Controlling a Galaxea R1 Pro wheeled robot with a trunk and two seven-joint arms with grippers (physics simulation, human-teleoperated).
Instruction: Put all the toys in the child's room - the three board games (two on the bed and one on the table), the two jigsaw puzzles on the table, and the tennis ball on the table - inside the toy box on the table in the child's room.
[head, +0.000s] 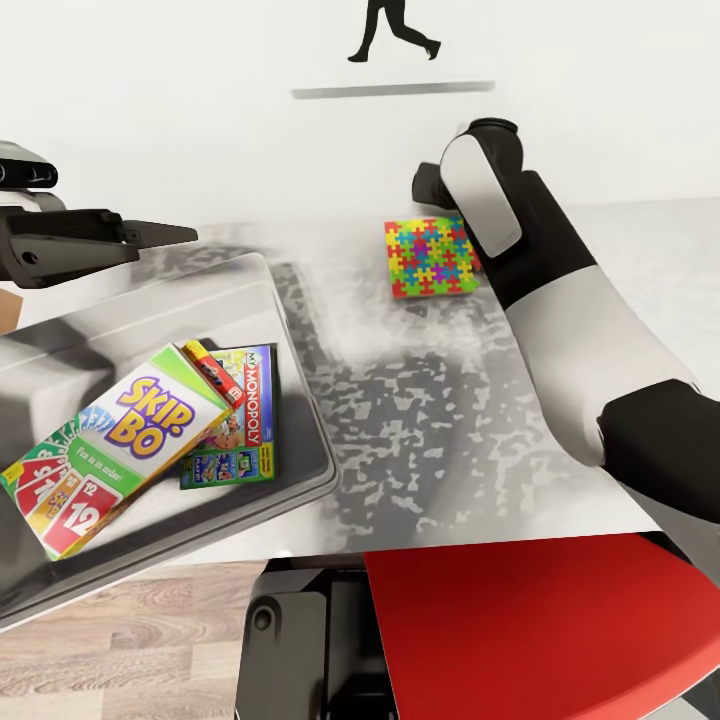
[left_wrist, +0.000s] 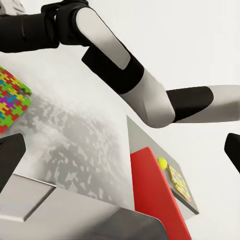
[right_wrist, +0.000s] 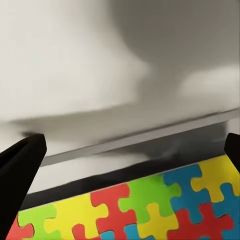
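The see-through toy box (head: 318, 440) sits on the left of the table (head: 430, 420). Inside lie the Skip-Bo board game (head: 120, 440), a green-edged Monopoly one (head: 245, 420) and the red-yellow edge of a third (head: 212, 368). One jigsaw puzzle (head: 430, 258) lies flat at the table's back. My right arm reaches over it, and the open right gripper (right_wrist: 132, 145) hovers just above that puzzle (right_wrist: 150, 210), fingers straddling its edge. My left gripper (head: 150, 233) stands open and empty above the box's back rim. The tennis ball (left_wrist: 162, 163) and a second puzzle (left_wrist: 179, 182) rest on a lower grey section.
A red flat surface (head: 540, 620) lies just below the table's front edge, above my base. A white wall with a black silhouette picture (head: 390, 30) stands behind the table. Wood-plank floor (head: 120, 630) shows at the lower left.
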